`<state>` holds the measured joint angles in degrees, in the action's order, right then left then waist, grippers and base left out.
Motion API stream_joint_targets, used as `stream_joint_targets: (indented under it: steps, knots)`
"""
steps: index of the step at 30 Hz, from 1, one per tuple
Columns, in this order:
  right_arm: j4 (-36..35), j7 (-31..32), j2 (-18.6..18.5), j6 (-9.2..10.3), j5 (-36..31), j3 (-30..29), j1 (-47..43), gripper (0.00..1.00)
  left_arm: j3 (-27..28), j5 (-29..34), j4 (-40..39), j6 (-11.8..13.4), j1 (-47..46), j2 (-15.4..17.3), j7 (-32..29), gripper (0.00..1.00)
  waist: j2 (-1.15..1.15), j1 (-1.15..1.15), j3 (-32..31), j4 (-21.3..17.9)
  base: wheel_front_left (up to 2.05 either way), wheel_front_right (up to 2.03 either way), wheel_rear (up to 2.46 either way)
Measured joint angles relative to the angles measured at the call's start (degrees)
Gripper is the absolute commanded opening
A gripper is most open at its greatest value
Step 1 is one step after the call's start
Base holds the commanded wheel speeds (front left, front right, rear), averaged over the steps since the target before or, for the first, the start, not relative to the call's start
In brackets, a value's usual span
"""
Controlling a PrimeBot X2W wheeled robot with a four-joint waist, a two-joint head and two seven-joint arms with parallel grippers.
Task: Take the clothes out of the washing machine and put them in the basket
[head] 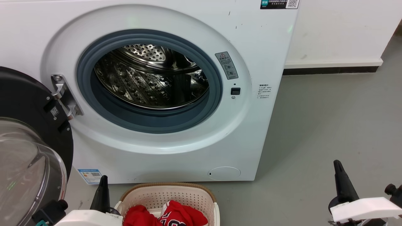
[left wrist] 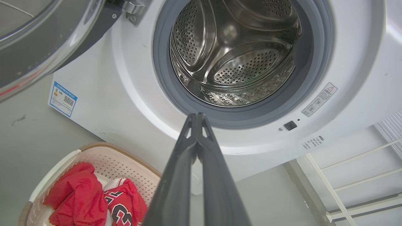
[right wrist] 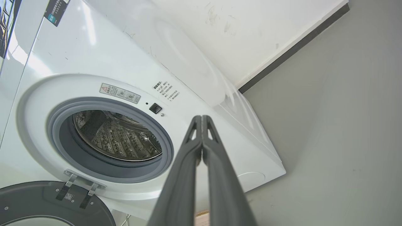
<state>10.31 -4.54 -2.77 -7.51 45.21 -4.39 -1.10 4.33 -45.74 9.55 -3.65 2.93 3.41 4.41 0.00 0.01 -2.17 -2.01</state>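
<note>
Grey floor (head: pixel 329 125) runs back to a white wall (head: pixel 339 28) edged with a black skirting (head: pixel 329 69).

Low on the left of the head view, the left gripper (head: pixel 103 179) has its two dark fingers pressed together, pinching nothing. In its wrist view the tips meet in front of the lower part of the grey door ring (head: pixel 216 91). Just to this gripper's right stands the cream basket (head: pixel 169 185) with its brown woven rim, set on the floor just in front of the washing machine (head: pixel 257 47). Both garments lie inside it. The plain red garment (head: pixel 138 218) is bunched on the left. The jersey (head: pixel 180 215), with white trim and black-and-white numerals, touches it on the right.

Low on the right, well apart from the basket, the right gripper (head: pixel 337 164) hangs over bare floor. Its fingers are likewise closed tip to tip with nothing between them. In its wrist view they point at the machine's white front, to the right of the opening.

Further out, the black-rimmed porthole door (head: pixel 28 150) stands swung wide to the left on its metal hinge (head: pixel 64 94). Inside the ring the drum (head: pixel 150 78) shows bare perforated steel. A grey warning sticker (head: pixel 226 65) and a small black latch slot (head: pixel 235 91) sit on the white surround to the right of the ring. A blue label (head: pixel 90 175) is stuck at the lower left corner of the machine's front. The left wrist view also catches white rails (left wrist: pixel 361 175) beside the machine.
</note>
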Motion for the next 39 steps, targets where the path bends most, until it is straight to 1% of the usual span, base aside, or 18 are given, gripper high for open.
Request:
stream_joint_targets:
  steps: [19, 39]
  knots:
    - [1.1, 3.2, 0.0, 0.0, 13.9, -0.6, 2.3, 0.0, 0.6, -13.8, 1.4, -1.0, -2.5, -0.1, -3.3, 0.0, 0.0, 0.0, 0.5, 0.5, 0.0, 0.0, 0.0]
    - [2.0, 6.1, 0.0, 0.01, 26.2, -1.2, 3.9, 0.0, 1.3, -25.8, 2.6, -2.0, -4.8, -0.3, -6.1, 0.0, 0.0, 0.0, 1.1, 0.9, 0.0, 0.0, 0.0]
